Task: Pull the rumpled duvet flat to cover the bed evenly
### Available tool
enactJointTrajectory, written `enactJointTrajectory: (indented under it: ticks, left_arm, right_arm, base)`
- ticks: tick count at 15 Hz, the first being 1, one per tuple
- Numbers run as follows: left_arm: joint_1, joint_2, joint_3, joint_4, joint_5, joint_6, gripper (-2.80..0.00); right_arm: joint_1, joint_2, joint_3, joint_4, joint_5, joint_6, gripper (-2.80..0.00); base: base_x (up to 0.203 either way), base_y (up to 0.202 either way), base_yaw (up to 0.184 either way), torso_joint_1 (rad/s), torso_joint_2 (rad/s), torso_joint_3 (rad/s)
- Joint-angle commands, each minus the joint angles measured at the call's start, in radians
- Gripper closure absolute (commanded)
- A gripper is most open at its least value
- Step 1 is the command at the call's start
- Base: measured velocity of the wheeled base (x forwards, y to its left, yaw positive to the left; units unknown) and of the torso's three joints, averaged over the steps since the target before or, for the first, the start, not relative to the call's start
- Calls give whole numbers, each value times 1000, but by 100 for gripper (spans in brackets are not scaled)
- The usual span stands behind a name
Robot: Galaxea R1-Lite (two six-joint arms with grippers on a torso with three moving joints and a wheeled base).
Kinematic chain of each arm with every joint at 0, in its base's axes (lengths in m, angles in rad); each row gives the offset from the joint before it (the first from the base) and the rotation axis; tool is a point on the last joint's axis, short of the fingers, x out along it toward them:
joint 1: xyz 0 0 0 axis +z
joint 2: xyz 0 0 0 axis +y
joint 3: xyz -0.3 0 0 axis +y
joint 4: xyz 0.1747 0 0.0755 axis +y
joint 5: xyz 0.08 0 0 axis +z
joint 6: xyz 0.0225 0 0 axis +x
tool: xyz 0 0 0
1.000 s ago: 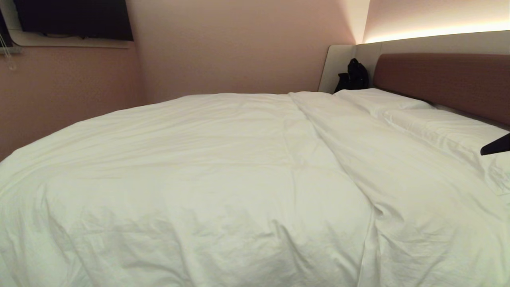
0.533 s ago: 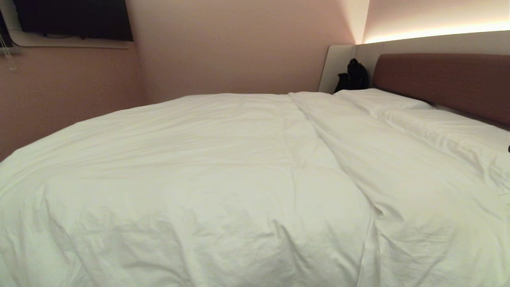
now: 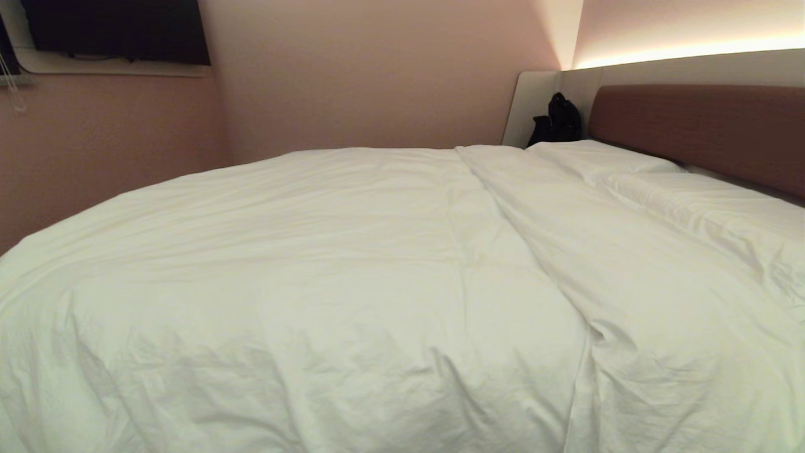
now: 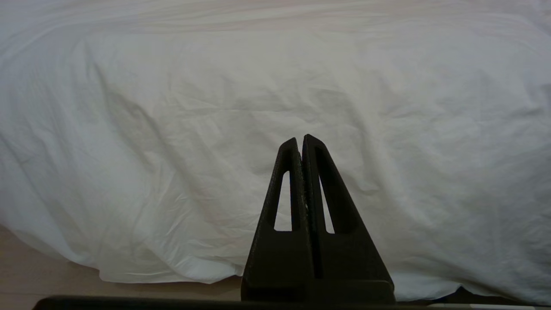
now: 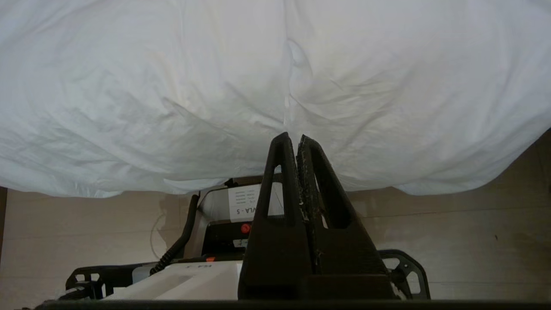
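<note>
Spread across the bed (image 3: 692, 129) from the near edge to just short of the two pillows (image 3: 666, 189): the duvet (image 3: 327, 264), white, puffy, softly creased, with one long fold running from the near right up toward the far middle. Draped over the near side of the mattress, hem hanging close to the pale floor (image 4: 38, 267). Behind the pillows, a brown padded headboard (image 3: 704, 129) framed by pale panels, lit by a strip of warm light above. In the far corner beside the headboard, a dark bag (image 3: 556, 119). High on the left wall, a dark screen (image 3: 116, 28). No arm in the head view. Low in front of the hanging side of the duvet: left gripper (image 4: 302, 138), fingers pressed together, nothing between them, tips apart from the cloth. In front of the duvet's hanging side, tips above the hem but not pinching it: right gripper (image 5: 293, 138), likewise closed tight and empty. Beneath that gripper, the robot's own base (image 5: 224, 232) with a white label and a small red button, standing on the pale floor.
</note>
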Motion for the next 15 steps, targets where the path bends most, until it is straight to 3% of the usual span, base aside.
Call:
enactJointTrajectory:
  ticks: [1,9,15]
  left_arm:
    - [0,1,0,0,0,0,0]
    - [0,1,0,0,0,0,0]
    - [0,1,0,0,0,0,0]
  right_arm:
    - [0,-75,45,3,-7,0,0]
    - [0,-291,225,-12,-8,-19,0]
    - [3,-522,447,-259,-6,-124,0]
  base:
    - [0,0,0,0,0,0]
    - [0,0,0,0,0,0]
    - [0,0,0,0,0,0]
